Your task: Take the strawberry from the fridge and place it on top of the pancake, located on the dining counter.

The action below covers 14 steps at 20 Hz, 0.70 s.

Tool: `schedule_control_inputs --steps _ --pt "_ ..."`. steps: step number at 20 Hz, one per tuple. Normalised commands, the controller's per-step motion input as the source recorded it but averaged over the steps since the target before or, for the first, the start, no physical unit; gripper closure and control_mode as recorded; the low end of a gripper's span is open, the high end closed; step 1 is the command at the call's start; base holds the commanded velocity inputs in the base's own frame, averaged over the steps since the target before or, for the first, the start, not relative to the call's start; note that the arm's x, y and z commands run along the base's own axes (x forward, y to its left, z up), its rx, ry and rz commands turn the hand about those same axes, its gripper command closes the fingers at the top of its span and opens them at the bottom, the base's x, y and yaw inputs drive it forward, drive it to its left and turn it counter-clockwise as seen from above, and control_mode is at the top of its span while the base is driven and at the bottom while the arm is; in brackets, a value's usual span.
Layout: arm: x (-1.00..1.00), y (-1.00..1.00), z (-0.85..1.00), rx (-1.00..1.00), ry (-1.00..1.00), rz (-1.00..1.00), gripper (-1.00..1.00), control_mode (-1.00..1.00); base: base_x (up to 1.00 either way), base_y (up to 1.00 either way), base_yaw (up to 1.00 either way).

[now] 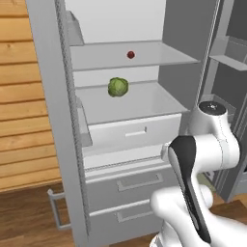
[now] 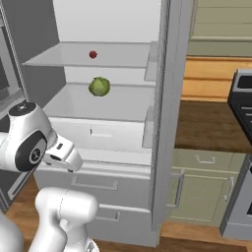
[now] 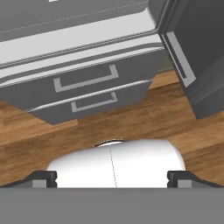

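Fridge [image 1: 58, 120] open, smooth light-grey shell, flat white shelves, two lower drawers [image 3: 83, 87] with thin bar handles. Strawberry [image 1: 130, 55] is a tiny dark-red round blob on the upper shelf, near 12 o'clock from the cabbage [image 1: 117, 87], a bumpy green leafy ball one shelf down. Gripper [image 3: 112, 177] points down at the wood-plank floor [image 3: 131, 122], fingers spread wide, nothing between them.
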Motion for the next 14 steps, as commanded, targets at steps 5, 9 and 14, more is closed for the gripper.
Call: schedule_control_inputs --steps 5,9,14 --pt "0.00 0.00 0.00 0.00 0.00 0.00 -1.00 1.00 0.03 0.35 -0.20" --pt "0.00 0.00 0.00 0.00 0.00 0.00 -1.00 1.00 0.01 0.00 0.00" --pt "0.00 0.00 0.00 0.00 0.00 0.00 -1.00 1.00 0.39 -0.07 0.10"
